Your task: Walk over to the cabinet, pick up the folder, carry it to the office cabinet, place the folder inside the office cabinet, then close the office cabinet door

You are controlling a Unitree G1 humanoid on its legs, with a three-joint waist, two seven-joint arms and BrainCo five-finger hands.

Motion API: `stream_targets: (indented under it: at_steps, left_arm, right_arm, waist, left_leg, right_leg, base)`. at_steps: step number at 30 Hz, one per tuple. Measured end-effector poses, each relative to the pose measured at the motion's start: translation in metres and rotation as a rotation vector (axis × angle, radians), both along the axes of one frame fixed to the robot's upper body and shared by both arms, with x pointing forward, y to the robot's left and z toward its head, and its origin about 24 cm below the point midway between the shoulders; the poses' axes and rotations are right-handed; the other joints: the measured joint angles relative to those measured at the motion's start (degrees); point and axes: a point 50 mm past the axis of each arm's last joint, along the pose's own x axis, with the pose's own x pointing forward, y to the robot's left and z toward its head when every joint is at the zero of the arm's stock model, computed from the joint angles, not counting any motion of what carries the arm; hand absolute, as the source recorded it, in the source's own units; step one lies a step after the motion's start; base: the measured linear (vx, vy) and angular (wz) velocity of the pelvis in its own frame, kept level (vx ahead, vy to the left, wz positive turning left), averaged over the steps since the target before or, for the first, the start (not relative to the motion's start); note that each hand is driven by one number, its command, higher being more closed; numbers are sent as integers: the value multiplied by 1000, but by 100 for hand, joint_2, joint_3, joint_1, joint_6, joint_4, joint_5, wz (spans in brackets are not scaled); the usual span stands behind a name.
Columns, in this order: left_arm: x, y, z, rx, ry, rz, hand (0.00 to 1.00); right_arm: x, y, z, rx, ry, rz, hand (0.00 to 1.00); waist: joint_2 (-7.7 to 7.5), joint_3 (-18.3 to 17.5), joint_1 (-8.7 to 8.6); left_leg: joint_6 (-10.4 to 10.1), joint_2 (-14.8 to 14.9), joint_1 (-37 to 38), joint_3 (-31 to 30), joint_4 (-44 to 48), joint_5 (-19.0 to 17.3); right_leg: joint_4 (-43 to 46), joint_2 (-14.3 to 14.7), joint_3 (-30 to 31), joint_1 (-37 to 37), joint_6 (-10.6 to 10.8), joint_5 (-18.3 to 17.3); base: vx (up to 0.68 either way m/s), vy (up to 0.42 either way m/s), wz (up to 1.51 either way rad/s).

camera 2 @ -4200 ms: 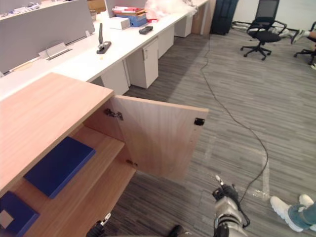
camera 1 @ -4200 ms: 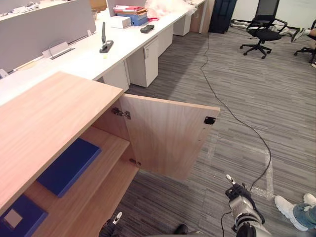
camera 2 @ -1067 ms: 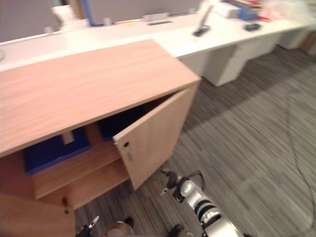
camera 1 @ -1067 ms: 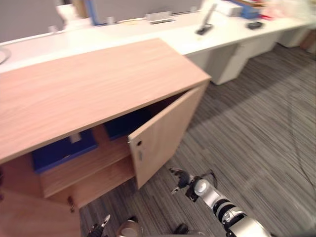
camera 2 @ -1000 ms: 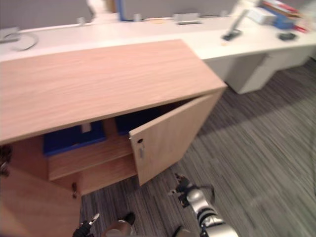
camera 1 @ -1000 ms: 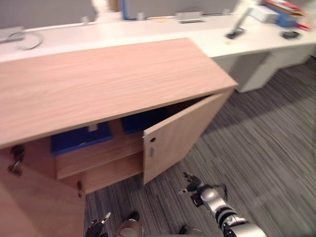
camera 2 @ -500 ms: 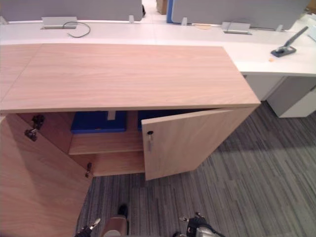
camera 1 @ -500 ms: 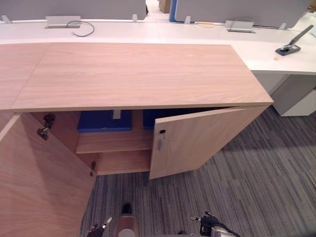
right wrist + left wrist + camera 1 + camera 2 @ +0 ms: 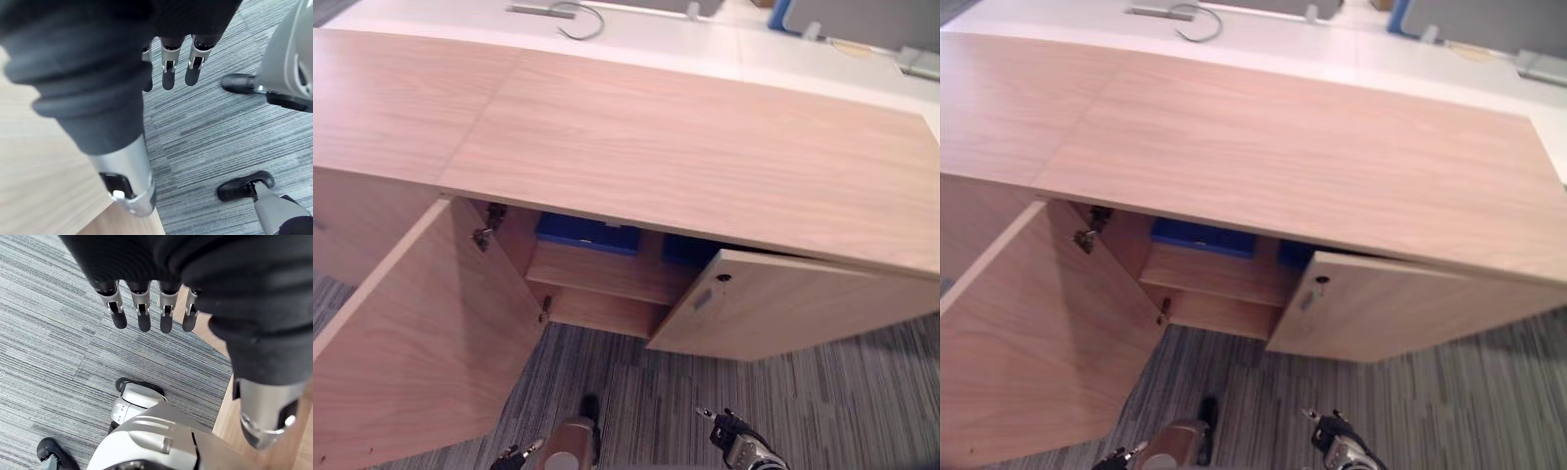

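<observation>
Left eye view looks down on the office cabinet, a low wooden unit with both doors open. Its left door is swung wide out towards the robot, and its right door stands partly open. A blue folder lies flat on the upper shelf inside, under the cabinet top, and a second blue folder lies beside it, half hidden by the right door.

The left hand and the right hand hang low over the grey striped carpet in front of the cabinet, well apart from the folders and below the level of the shelf. In the left wrist view the left hand's fingers point straight down at the carpet and hold nothing. The right wrist view shows the right hand's fingers likewise straight and empty, with wood of the cabinet close beside the arm.

A white desk runs behind the cabinet.
</observation>
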Motion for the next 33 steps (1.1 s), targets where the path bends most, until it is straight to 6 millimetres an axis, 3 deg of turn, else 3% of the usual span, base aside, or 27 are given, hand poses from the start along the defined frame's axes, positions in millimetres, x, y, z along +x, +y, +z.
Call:
stream_targets:
  at_steps: [2,3,4,6,8,10,11,13,14,16,19,21,22,24,25,29,33]
  left_arm:
    - [0,-3,1,1,-11,-35,0]
    - [4,-6,1,2,-22,-66,0]
    - [8,-7,2,1,-36,-71,0]
    - [12,-7,4,5,-61,-67,0]
    - [12,-6,6,9,-77,-61,0]
    - [8,-2,9,16,-99,-38,0]
    - [8,-2,10,18,-100,-38,0]
    - [0,-10,8,-1,-91,-16,0]
    - [-3,-10,7,0,-85,-11,0]
    - [-5,-8,7,4,-80,2,0]
    - [-2,-4,9,6,-97,46,0]
    - [1,-3,9,2,-108,71,0]
    - [5,-2,10,8,-120,82,0]
    - [9,-4,10,-2,-141,138,0]
    - [7,-5,10,-5,-140,154,0]
    - [12,3,13,24,-165,168,0]
    - [11,2,13,25,-178,219,0]
  right_arm:
    - [0,-3,1,-10,-6,-6,0]
    - [-4,-3,0,-13,-8,-13,0]
    - [-5,-1,0,-10,-9,-13,0]
    - [-17,7,-5,12,19,-20,0]
    - [-19,11,-6,19,19,-21,0]
    - [-15,14,-5,25,10,-12,0]
    - [-13,12,-4,21,5,-11,0]
    - [-15,9,-4,7,10,3,0]
    - [-14,10,-4,6,10,17,0]
    - [-20,13,-7,13,31,26,0]
    - [-27,12,-8,8,46,20,0]
    - [-29,7,-8,-5,49,8,0]
    - [-30,4,-8,-11,51,-9,0]
    - [-35,0,-9,-16,60,-48,0]
    - [-35,-1,-9,-16,57,-58,0]
    - [-36,5,-10,13,51,-102,0]
    - [-36,9,-9,33,31,-161,0]
  waist:
    - [68,-30,-28]
    - [186,-3,-76]
    - [222,14,-105]
    - [210,8,-137]
    - [170,-16,-110]
    - [-9,-89,-45]
    - [-8,-91,-73]
    - [177,-142,-21]
    - [188,-139,-17]
    - [176,-135,-19]
    - [72,-88,-27]
    - [63,-70,-48]
    - [35,-10,-113]
    - [137,101,-119]
    - [145,109,-102]
    - [-103,96,-148]
    - [-110,99,-154]
  left_leg:
    - [-10,-47,129,-252,9,12]
    - [-19,-62,175,-562,22,6]
    - [-33,-75,192,-811,2,-5]
    - [-46,-202,188,-1263,-7,-78]
    - [-85,-225,182,-1282,-81,-61]
    - [-190,-325,82,-1278,-186,9]
    - [-225,-332,47,-1329,-184,64]
    - [-467,0,18,-1451,-454,283]
    - [-545,86,15,-1454,-505,351]
    - [-658,271,88,-1565,-663,560]
    - [-709,307,216,-1664,-802,645]
    - [-692,264,185,-1546,-751,658]
    - [-602,271,86,-974,-540,606]
    - [-201,479,-240,258,462,42]
    - [-208,435,-226,278,479,22]
    - [0,-119,204,159,-828,553]
    - [13,-365,759,-143,-2171,1217]
  right_leg:
    - [1118,-281,239,-222,-49,31]
    - [1756,-376,748,-544,-126,-303]
    - [1670,-240,1108,-592,-137,-770]
    - [1170,-47,1732,-637,7,-970]
    - [627,53,1772,-570,231,-941]
    - [71,219,1766,-720,240,-922]
    - [50,252,1880,-735,348,-794]
    - [-152,585,1632,-741,216,-808]
    - [-225,673,1614,-727,184,-773]
    - [-418,899,1456,-539,83,-646]
    - [-518,986,1315,-340,65,-634]
    - [-561,957,1201,-268,65,-634]
    - [-603,905,1030,-147,67,-635]
    - [-573,859,910,16,154,-717]
    - [-550,830,916,35,158,-763]
    - [-710,513,969,-9,176,-793]
    - [-798,468,930,84,98,-795]
  base:
    - [40,21,83]
    - [4,2,98]
    - [-40,-19,133]
    - [-95,-67,135]
    - [-114,-180,105]
    - [-114,-322,75]
    - [-106,-332,74]
    - [-45,-334,39]
    - [2,-256,-3]
    - [40,-196,14]
    - [74,-148,21]
    - [38,-31,31]
    - [-3,48,50]
    - [6,144,35]
    - [29,139,10]
    - [51,65,37]
    - [57,17,46]
